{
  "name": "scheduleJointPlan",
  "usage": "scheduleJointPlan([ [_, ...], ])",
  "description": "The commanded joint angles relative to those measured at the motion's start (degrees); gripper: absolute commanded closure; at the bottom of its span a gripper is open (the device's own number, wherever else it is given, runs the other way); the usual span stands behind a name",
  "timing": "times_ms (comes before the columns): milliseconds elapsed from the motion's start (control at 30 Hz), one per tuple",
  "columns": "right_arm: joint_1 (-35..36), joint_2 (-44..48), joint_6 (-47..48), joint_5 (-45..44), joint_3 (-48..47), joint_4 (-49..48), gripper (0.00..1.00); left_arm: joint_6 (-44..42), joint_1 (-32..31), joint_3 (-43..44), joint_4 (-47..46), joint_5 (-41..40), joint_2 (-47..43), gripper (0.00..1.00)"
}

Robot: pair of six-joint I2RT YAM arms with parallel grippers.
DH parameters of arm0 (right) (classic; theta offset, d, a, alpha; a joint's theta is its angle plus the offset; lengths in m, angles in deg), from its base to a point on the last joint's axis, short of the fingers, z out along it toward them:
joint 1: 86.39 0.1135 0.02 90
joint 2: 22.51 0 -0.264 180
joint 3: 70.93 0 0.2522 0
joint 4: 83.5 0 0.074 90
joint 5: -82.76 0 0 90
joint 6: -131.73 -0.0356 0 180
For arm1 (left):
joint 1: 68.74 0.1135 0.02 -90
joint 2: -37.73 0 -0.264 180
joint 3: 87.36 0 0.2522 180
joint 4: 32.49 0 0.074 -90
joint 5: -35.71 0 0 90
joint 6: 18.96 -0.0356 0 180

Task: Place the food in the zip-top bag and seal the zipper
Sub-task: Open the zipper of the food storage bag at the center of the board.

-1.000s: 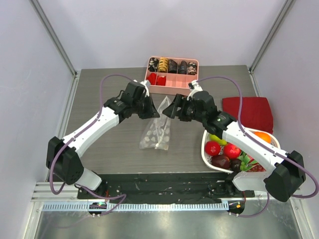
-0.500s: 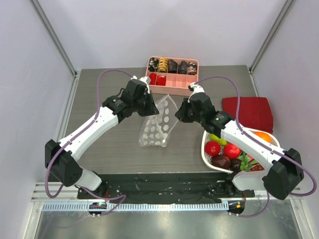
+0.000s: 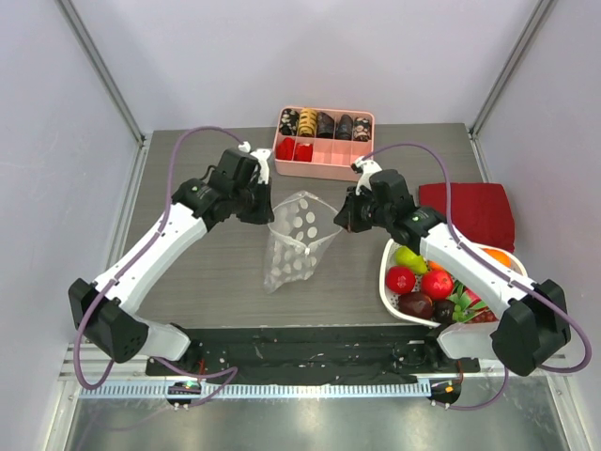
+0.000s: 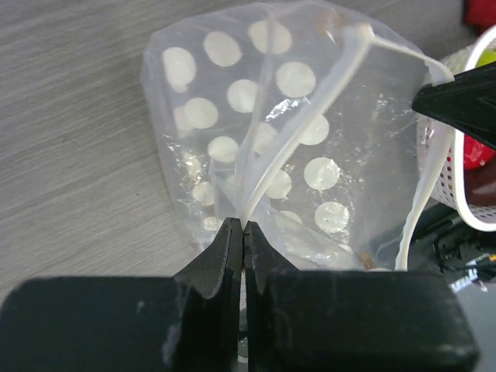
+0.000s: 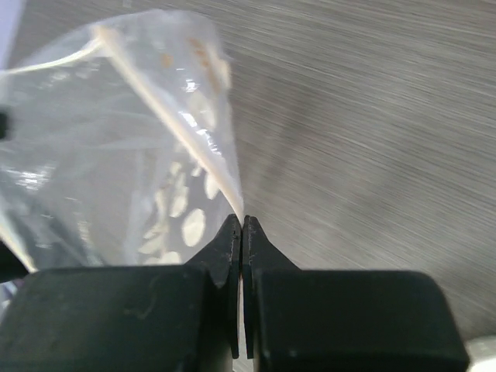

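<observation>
- Currently both arms hold the clear floppy zip-top bag with white polka dots (image 3: 296,244) between them, above the grey wood-grain table (image 3: 197,272) and just in front of the pink compartment tray (image 3: 324,173).
- The left gripper (image 3: 269,210) is at the bag's left upper corner. In the left wrist view (image 4: 242,227) we see its black fingers (image 4: 217,260) pressed together, with the bag's rim pinched at the tips.
- The right gripper (image 3: 344,221) is at the opposite upper corner. In the right wrist view (image 5: 242,222) its jaws are likewise clamped, with the rim of the film caught between the tips.
- The thin whitish zipper strip (image 4: 347,66) is parted into two halves that bow away from each other, so the mouth is spread open between the two grippers. The right wrist view shows one half (image 5: 167,118) running straight to the clamped tips.
- The bag hangs down and towards the arm bases. We cannot tell whether its lower end rests on the table.
- The food sits apart from the bag, in the white perforated basket (image 3: 386,293) under the right arm: a green pear (image 3: 410,258), a red apple (image 3: 401,279) and an orange round fruit (image 3: 495,257).
- A folded red cloth (image 3: 474,211) lies beyond the basket.
</observation>
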Motion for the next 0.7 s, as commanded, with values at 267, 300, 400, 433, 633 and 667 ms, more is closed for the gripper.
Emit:
scheduleJointPlan([
  [267, 0.9, 1.2, -4.4, 10.6, -2.3, -8.1, 0.99, 1.8, 0.3, -2.4, -1.4, 6.2, 0.7, 0.66],
  [300, 0.8, 1.3, -4.5, 10.7, -1.9, -8.1, 0.99, 2.0, 0.3, -2.6, -1.5, 6.6, 0.7, 0.66],
  [400, 0.8, 1.4, -5.1, 11.0, -1.2, -8.7, 0.99, 2.8, 0.3, -3.7, -2.7, 7.0, 0.3, 0.68],
  [433, 0.9, 1.4, -5.0, 11.2, -1.2, -8.7, 0.99, 2.9, 0.4, -3.8, -2.7, 7.3, 0.1, 0.76],
  [633, 0.7, 0.7, 6.7, 10.9, -5.1, -2.2, 0.59, 5.0, 1.5, -4.1, -4.1, 11.3, -0.2, 1.00],
  [667, 0.8, 0.8, 11.8, 10.7, -7.8, -0.2, 0.50, 5.0, 1.5, -4.0, -4.0, 11.8, 0.2, 1.00],
])
